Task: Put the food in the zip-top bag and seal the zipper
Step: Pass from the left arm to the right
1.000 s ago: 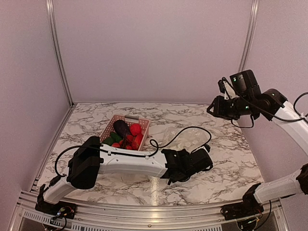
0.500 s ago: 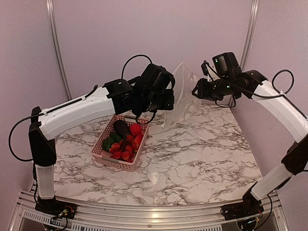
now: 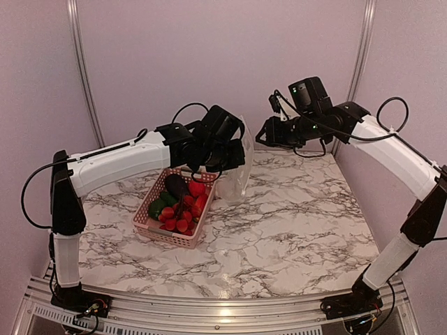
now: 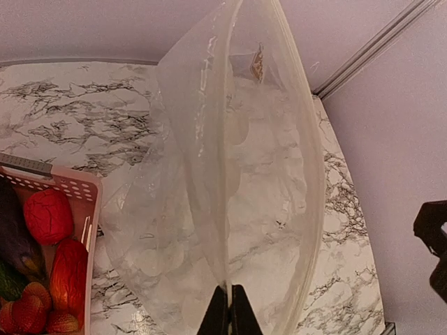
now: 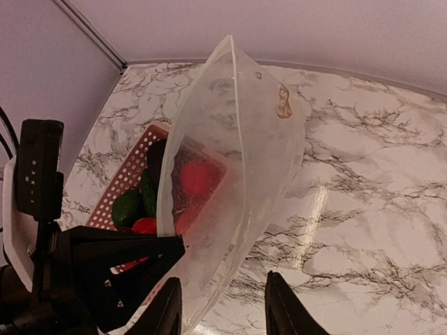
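The left gripper [image 4: 227, 312] is pinched tight on the rim of the clear bag [image 3: 237, 174], its fingertips meeting on the zipper [image 4: 218, 160] strip. The bag hangs from that grip above and just past the far right corner of the pink basket [image 3: 164, 237]. Its mouth gapes into a long loop. Whether its lower end touches the marble table [image 3: 300, 230] I cannot tell.

The right gripper [image 3: 260, 137] hovers to the right of the basket, level with the bag's top edge and near it. Its jaws stand partly apart and clamp nothing. In the right wrist view part of the bag shows between the two fingers [image 5: 169, 307], but contact is unclear.

The food lies in the basket: eggplant [image 3: 174, 185], tomato [image 3: 197, 187], green pieces [image 3: 157, 207] and small red pieces [image 3: 178, 223].

To the right of the basket and in front of it the tabletop lies open. Behind it the back wall stands close, and the side wall runs close along its left.
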Available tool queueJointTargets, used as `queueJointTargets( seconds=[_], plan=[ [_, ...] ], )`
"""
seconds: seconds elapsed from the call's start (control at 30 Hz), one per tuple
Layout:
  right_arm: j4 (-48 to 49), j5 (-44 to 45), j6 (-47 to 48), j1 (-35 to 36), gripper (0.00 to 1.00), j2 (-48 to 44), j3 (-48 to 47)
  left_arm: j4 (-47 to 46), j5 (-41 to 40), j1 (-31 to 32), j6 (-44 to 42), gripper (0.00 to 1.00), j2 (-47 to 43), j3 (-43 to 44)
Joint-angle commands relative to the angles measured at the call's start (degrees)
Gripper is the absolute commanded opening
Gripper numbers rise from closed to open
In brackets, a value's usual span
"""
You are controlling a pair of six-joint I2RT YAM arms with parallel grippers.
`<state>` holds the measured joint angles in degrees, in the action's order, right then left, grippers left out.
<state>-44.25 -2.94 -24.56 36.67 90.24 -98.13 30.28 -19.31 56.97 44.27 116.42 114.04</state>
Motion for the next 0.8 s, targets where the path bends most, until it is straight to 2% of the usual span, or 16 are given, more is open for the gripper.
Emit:
queueJointTargets(
  seconds=[0.0,0.23,0.43,0.6,0.7,0.77],
  plan=[
    [0.7,1.3,-2.0,1.9,0.39,4.0,-2.4,-4.5,1.5,-0.9,3.5,0.00,-0.7,-2.0],
    [0.9,4.9,-3.1,2.0,0.40,8.3,-5.1,-10.6,3.2,-1.9,4.4,0.00,-1.7,-4.0],
    [-0.8,10.7,-4.4,1.9,0.32,9.6,-6.0,-12.0,3.6,-2.0,3.9,0.00,-1.8,-4.3],
    [-0.8,9.1,-5.6,0.6,0.27,9.6,-3.7,-15.7,4.7,-2.0,2.9,0.00,-2.7,-6.5],
    [1.8,7.3,-6.3,-0.1,0.18,9.1,-1.0,-16.5,4.6,-1.9,2.4,0.00,-3.2,-7.2],
    [2.9,6.6,-6.4,-0.8,0.03,8.9,-0.2,-17.2,5.2,-2.0,1.8,0.00,-3.5,-7.8]
  ],
)
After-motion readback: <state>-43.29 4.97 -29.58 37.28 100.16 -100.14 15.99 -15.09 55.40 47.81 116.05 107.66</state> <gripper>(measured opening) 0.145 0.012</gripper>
